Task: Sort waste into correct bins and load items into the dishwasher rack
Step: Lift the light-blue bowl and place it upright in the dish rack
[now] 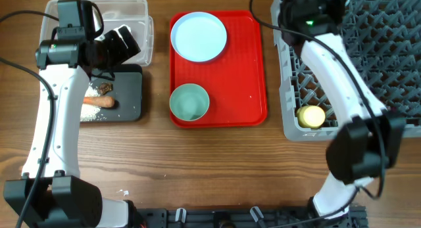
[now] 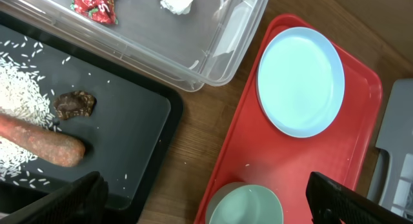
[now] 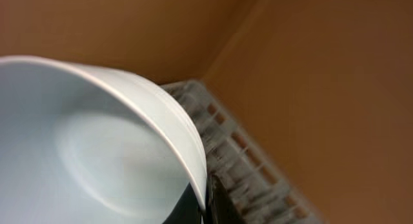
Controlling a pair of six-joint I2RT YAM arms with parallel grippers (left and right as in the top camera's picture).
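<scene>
The left fingers stand wide apart and hold nothing. They hang over the back edge of a shallow black rectangular tray, with a flat red plastic tray to its right across a strip of bare wood. On the black tray lie loose white rice, a small dark brown scrap and an orange carrot piece, which rests on the rice. Just beyond sits a clear plastic rectangular tub, and a red snack wrapper and a crumpled white tissue lie inside it. The red tray carries a round pale blue-white plate and a small mint bowl, set apart from each other.

The right fingers are closed on the rim of a second small pale blue bowl, which is tilted on its side. They hold it above the far left part of the large square grey plastic grid rack, which looks blurred in the wrist view. A small yellow cup sits in the rack's near left corner.
</scene>
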